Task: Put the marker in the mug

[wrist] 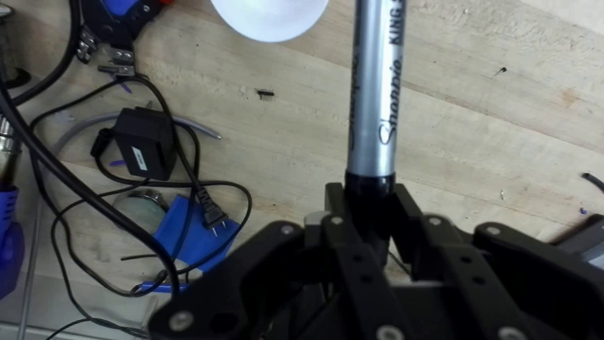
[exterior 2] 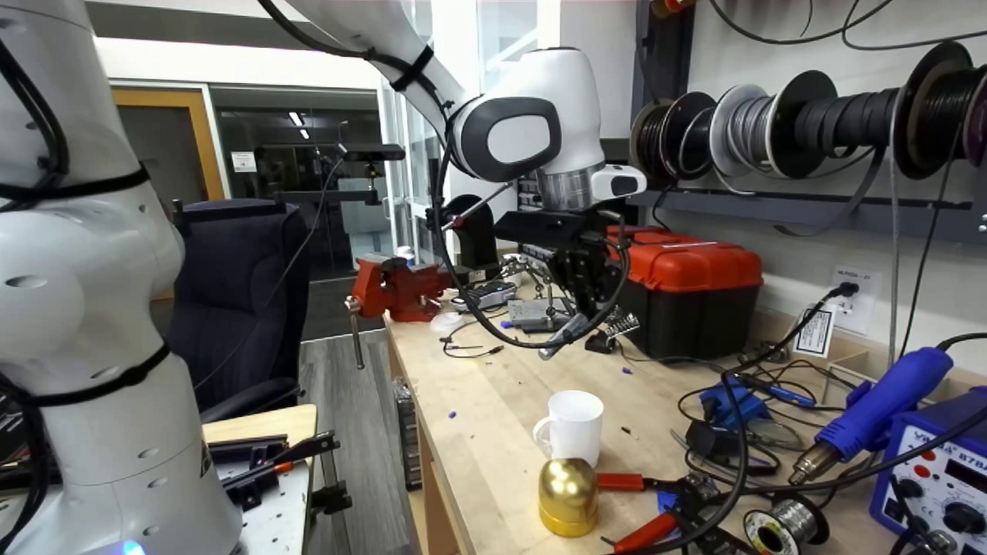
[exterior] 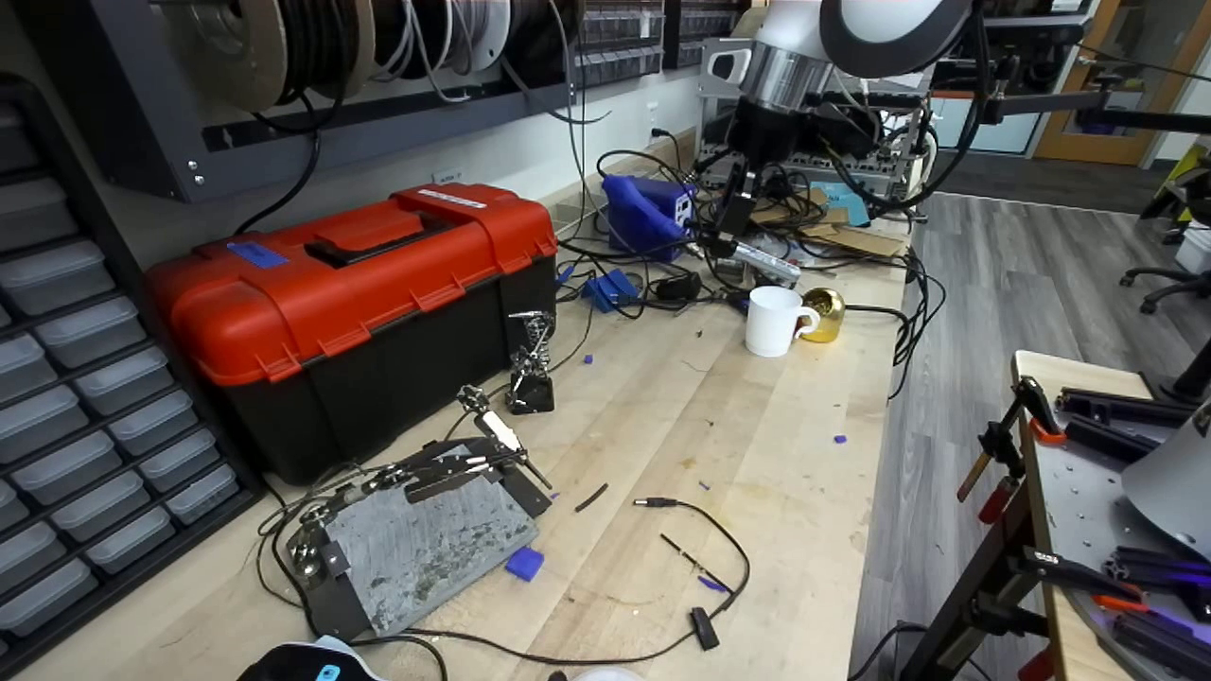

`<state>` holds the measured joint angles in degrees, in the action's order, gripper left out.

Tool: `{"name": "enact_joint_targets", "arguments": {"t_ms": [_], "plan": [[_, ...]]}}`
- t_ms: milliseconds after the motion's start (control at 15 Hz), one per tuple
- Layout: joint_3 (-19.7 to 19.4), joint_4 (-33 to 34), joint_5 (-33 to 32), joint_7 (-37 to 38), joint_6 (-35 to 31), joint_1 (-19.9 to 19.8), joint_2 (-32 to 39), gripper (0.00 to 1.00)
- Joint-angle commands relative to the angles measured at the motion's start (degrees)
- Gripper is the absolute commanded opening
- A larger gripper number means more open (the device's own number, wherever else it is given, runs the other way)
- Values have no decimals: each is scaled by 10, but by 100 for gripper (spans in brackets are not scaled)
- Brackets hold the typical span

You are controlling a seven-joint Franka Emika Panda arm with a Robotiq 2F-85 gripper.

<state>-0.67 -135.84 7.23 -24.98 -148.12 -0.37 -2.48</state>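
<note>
Wire spools (exterior 2: 806, 119) in black and grey line the wall (exterior 2: 802, 262) above a cluttered pale wooden desk (exterior 2: 493, 385). From here, the black two-fingered tool (wrist: 370, 200) is clamped on the black end of a silver-barrelled marker (wrist: 375, 94), holding it aloft at a slant. In the wrist view its long axis runs up the frame; the white cylindrical mug (wrist: 271, 19) stands at the top edge, to its left. I reckon the marker must tip steeper over that mug.
</note>
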Motion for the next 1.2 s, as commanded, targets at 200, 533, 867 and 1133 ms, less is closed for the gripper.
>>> {"name": "enact_joint_targets", "arguments": {"t_ms": [200, 533, 867, 1133], "plan": [[-27, -61, 13, -50, -112, -10, -17, 4], [-34, -134, 118, -111, -236, 4, -24, 4], [-28, -189, 288, -209, -334, 40, -45, 4], [-30, -211, 328, -222, -403, 77, -55, 4]]}}
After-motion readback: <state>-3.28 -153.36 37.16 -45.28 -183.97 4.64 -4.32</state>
